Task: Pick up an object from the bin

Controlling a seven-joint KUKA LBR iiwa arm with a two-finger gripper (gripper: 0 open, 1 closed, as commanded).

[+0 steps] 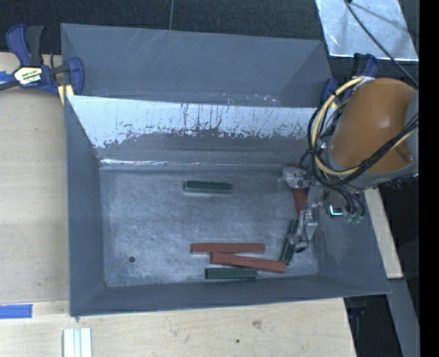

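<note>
Judging by how things lie, the pick is at an early stage. Nothing is lifted, and all six bars lie flat on the floor of the bin (82,199). The end effector (289,253) is low in the bin's front right corner, close to the right wall, with its tip beside a dark green bar. I cannot tell whether it touches that bar, nor whether it is wide or narrow, because its lower part is thin and dark against the grey metal. Nothing can be seen gripped in it. Closing on a bar and lifting it out of the bin are therefore left to do.

The lower reddish-brown bar is the middle one of a close group of three along the front edge of the floor. An upper reddish-brown bar (227,248) lies just behind it, and a dark green bar (231,274) lies just in front of it, beside the front wall. A lone dark green bar (208,187) lies well apart from the group, near the back edge.

The floor is dull grey metal, speckled and scuffed, with a small dark spot (132,259) toward the front left corner. The back wall carries rust-coloured streaks. An orange cover (372,121) wrapped in cables sits on the wrist. Beyond the back rim the room's floor is dark.
</note>
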